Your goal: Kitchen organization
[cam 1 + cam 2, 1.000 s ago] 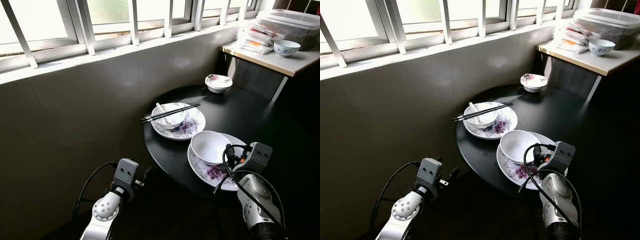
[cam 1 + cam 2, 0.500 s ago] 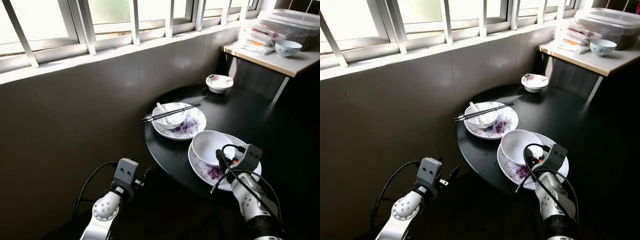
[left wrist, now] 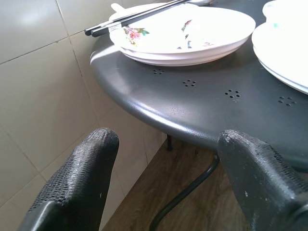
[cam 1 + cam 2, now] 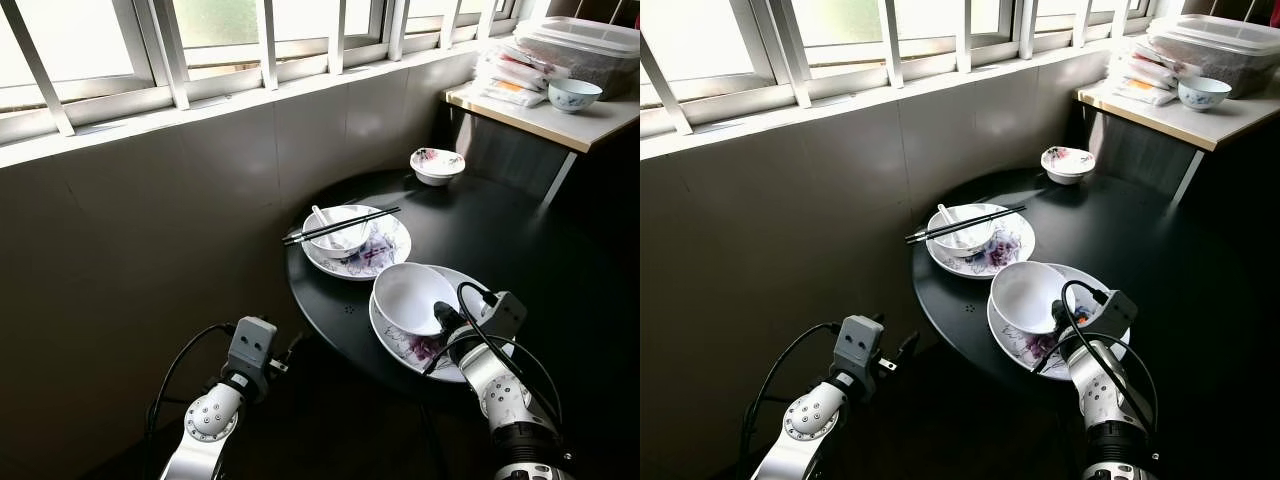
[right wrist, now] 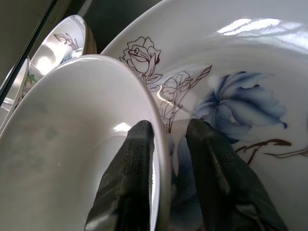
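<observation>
Left pincer (image 3: 163, 183) — low, off the round black surface (image 4: 500, 235), near its left edge; fingers (image 3: 79, 183) spread wide, holding nothing; tiled wall (image 4: 150, 250) beside it under a barred window (image 4: 200, 40).

Far plate (image 4: 385, 250) — white, floral, on the left part of the surface; carries a small bowl (image 4: 338, 228) with a white spoon (image 4: 320, 218) inside and black chopsticks (image 4: 340, 226) laid across the rim.

Near plate (image 4: 415, 348) — white, blue flower print, at the front edge, just beside the far plate.

Large bowl (image 4: 412, 297) — white, empty, on the near plate, tilted.

Right pincer (image 5: 168, 144) — over the near plate, at the large bowl's right rim; one finger inside the rim, the other outside over the plate (narrow gap, rim between them), not yet closed on the bowl.

Lidded bowl (image 4: 437, 166) — small, floral, at the back of the surface, well apart from the plates.

Side counter (image 4: 560, 120) — pale, far right; holds a blue-patterned bowl (image 4: 574, 95), packets (image 4: 510, 80) and a clear lidded tub (image 4: 580, 45).
</observation>
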Robot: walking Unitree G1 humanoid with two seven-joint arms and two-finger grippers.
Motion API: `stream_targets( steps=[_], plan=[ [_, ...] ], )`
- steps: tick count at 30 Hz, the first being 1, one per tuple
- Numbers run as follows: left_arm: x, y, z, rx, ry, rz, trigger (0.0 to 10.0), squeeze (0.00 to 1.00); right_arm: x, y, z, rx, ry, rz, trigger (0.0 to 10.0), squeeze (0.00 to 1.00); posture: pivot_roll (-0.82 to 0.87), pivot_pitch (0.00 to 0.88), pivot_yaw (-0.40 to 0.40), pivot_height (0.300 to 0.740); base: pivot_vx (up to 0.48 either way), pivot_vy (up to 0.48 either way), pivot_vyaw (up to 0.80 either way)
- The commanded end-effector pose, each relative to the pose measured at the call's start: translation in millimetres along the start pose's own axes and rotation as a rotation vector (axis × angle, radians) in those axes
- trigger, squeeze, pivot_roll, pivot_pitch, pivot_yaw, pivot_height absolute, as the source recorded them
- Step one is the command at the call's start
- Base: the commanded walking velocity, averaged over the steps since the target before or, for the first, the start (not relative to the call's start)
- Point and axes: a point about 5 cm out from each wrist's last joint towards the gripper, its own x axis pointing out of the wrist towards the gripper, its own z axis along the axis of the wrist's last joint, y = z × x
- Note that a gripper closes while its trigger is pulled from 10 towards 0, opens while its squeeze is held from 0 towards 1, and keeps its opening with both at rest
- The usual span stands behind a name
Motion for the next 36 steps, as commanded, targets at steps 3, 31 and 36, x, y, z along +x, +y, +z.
stream_targets(
  steps=[3, 31, 36],
  plan=[
    [0.8, -1.7, -1.0, -0.004, 0.003, -0.007, 10.0, 0.0, 0.4, 1.4, 2.6, 0.026, -0.008, -0.02, 0.0, 0.0, -0.03, 0.0, -0.01, 0.74, 0.0, 0.0, 0.0],
    [-1.7, 2.1, 2.9, -0.034, -0.048, 0.007, 10.0, 0.0, -32.3, 79.1, 41.1, -0.197, -0.355, 0.419, 0.0, 0.0, -0.03, 0.0, 0.0, 0.74, 0.0, 0.0, 0.11],
    [-2.3, 3.4, 4.3, -0.034, -0.062, 0.019, 10.0, 0.0, -39.4, 87.1, 24.9, -0.37, -0.344, 0.49, 0.0, 0.0, -0.03, 0.0, -0.004, 0.74, 0.0, 0.0, 0.8]
  ],
)
